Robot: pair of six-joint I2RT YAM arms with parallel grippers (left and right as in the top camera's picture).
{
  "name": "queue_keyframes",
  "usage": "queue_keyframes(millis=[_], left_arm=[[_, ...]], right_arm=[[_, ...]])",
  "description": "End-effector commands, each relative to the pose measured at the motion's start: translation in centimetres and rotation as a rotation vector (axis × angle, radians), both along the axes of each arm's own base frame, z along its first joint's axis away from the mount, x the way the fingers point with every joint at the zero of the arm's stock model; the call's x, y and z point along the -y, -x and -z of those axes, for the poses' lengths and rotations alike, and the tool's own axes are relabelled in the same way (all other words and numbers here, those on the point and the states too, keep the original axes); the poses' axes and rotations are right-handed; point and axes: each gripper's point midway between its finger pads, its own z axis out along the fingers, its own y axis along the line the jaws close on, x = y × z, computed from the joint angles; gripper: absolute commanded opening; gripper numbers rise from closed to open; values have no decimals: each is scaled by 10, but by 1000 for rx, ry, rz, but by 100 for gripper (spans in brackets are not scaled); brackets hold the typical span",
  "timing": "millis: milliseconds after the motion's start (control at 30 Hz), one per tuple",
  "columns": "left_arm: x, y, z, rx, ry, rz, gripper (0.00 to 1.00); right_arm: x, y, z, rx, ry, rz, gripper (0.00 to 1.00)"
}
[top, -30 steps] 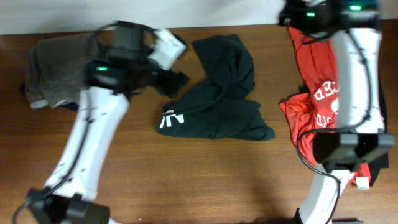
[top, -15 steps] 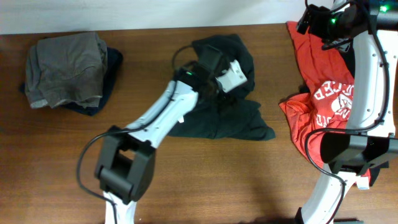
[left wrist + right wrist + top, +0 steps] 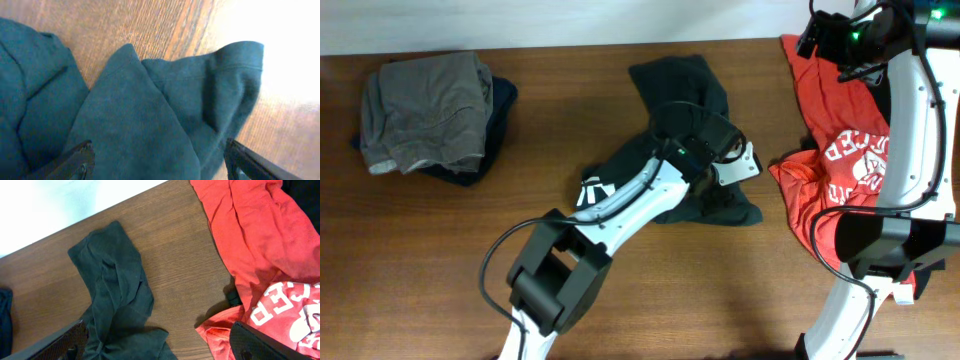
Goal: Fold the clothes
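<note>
The dark green shirt [image 3: 688, 88] lies crumpled in the upper middle of the worktop [image 3: 430, 270]. It has white letters at its lower left edge.

The left end effector [image 3: 157, 162] hangs over the right side of this shirt. Its two fingers [image 3: 75, 160] are spread wide apart, one near each bottom corner of the left wrist view, and they hold nothing. Green cloth fills the space under them. I cannot tell if they touch it.

The right end effector [image 3: 160, 345] is at the upper right of the overhead view, above the red shirt [image 3: 825, 150]. It is wide open too and holds nothing. The red shirt is bunched up on the right side of the worktop and has white letters on it.

At the upper left, a gray folded pile [image 3: 425, 105] sits on a dark blue cloth [image 3: 500, 105].
</note>
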Motion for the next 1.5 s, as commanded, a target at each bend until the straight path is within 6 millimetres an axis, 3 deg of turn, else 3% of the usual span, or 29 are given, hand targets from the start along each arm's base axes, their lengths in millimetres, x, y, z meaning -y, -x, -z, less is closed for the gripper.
queue_keyframes(millis=[0,167,367,533,667,833,867,933,1000,1067,1267,1367,1467], left_arm=[[0,-15,29,3,-27,-52,82],[6,-25,45,32,-20,-73,72],[4,-34,56,81,-58,-99,70],[-8,-46,54,149,-119,-148,62],[-20,-56,49,198,-167,-208,47],[-25,-57,40,195,-195,-232,46],[-25,-57,35,189,-202,-231,45],[-23,-58,22,177,-194,-257,33],[-21,-60,12,172,-178,-285,12],[-20,-62,1,170,-169,-300,1],[-31,-71,-36,172,-159,-403,1],[-44,-78,-67,187,-160,-456,1],[-62,-83,-111,203,-143,-515,1]], right_arm=[[2,-2,2,-1,5,-6,95],[2,-2,2,-1,5,-5,95],[4,-1,2,-3,13,-1,95],[7,-1,3,-6,30,10,94],[7,-1,3,-6,33,11,95],[7,-1,3,-7,33,11,95],[7,-1,3,-6,33,11,95],[7,-1,3,-7,33,11,95],[7,-1,3,-7,33,11,95],[7,-1,3,-9,33,11,95],[7,0,4,-8,46,-11,95],[7,1,4,-14,45,-11,95],[7,1,4,-14,45,-12,95]])
